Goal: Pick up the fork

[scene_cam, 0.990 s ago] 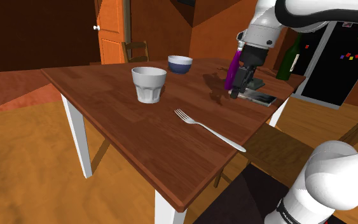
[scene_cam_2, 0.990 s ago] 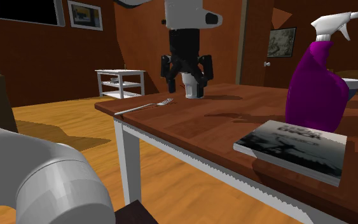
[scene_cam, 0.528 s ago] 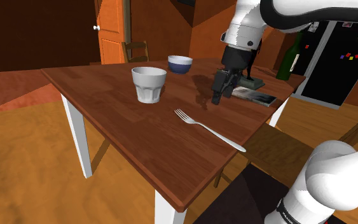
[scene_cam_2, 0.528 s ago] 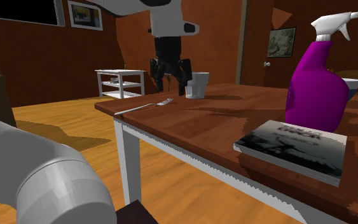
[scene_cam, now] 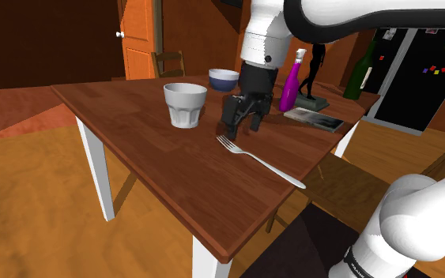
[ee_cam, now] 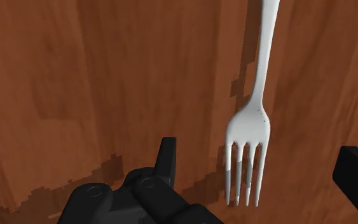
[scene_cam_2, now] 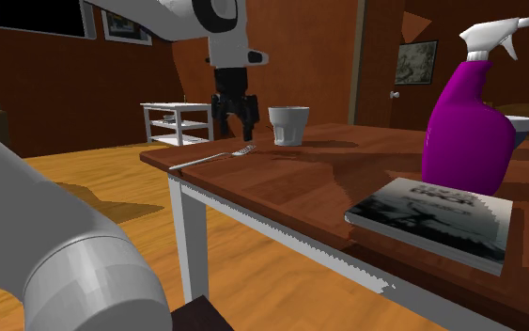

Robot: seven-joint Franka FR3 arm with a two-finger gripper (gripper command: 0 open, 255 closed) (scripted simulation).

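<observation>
Shoulder view first, where've we got the gripper (scene_cam: 243,126)?

— Low over the wooden table (scene_cam: 133,126), right abv the tine end of the fork (scene_cam: 260,161); white cup (scene_cam: 185,104) near it, twd that view's left

— Fingers?

— Wrist view: we see 'em spread wide, tines lying betw. the two black fingers (ee_cam: 166,158), neither one touching. Not held

— And the fork itself?

— Flat on the tabletop, handle end near the table edge, pointing away from the cup. In the 2nd exterior view we see it by the table's near corner, w/ the purple spray bottle (scene_cam_2: 467,127) & a book (scene_cam_2: 431,214) well apart from it, at that view's right
</observation>
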